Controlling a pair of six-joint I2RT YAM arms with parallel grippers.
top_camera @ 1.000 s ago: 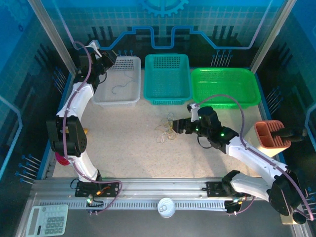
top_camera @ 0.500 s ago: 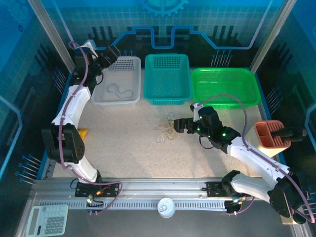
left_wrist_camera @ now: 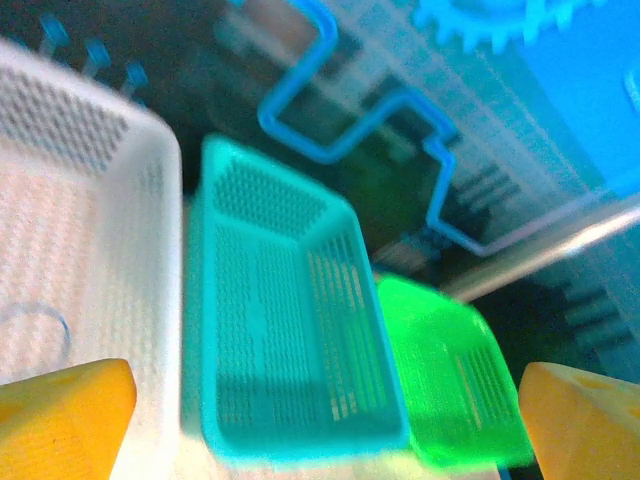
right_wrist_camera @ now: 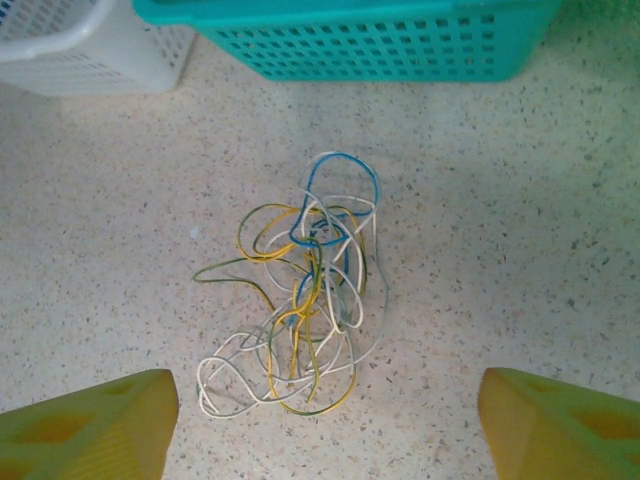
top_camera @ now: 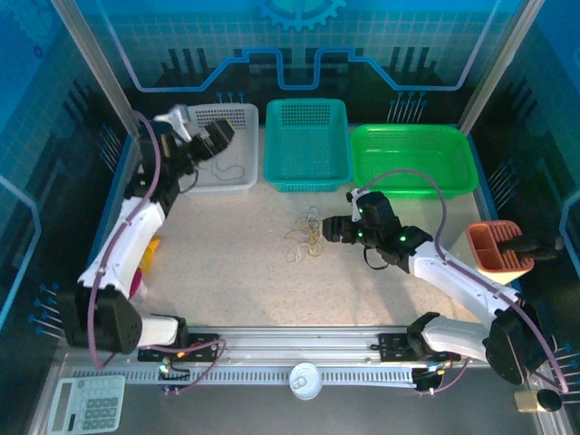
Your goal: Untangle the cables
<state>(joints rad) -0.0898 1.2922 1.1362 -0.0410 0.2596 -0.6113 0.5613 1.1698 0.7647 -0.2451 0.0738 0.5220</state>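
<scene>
The cables [top_camera: 304,240] lie as a small tangle of white, yellow, blue and grey-green wires on the speckled table, in front of the teal basket [top_camera: 306,181]. My right gripper [top_camera: 328,228] hovers just right of the tangle, open and holding nothing. From the right wrist, the tangle [right_wrist_camera: 305,300] sits ahead of the open gripper [right_wrist_camera: 325,425], between its yellow fingers. One thin cable [top_camera: 227,169] lies loose in the white basket [top_camera: 213,186]. My left gripper [top_camera: 217,140] is over that basket, open and empty.
A green basket [top_camera: 412,190] stands right of the teal one. An orange holder [top_camera: 494,245] sits at the right edge and a calculator [top_camera: 86,403] at the bottom left. The left wrist view is blurred, taking in the white [left_wrist_camera: 100,200], teal [left_wrist_camera: 300,440] and green [left_wrist_camera: 450,380] baskets.
My left gripper opened and let a thin cable drop into the white basket, then swung right over it. The right gripper dipped slightly beside the tangle.
</scene>
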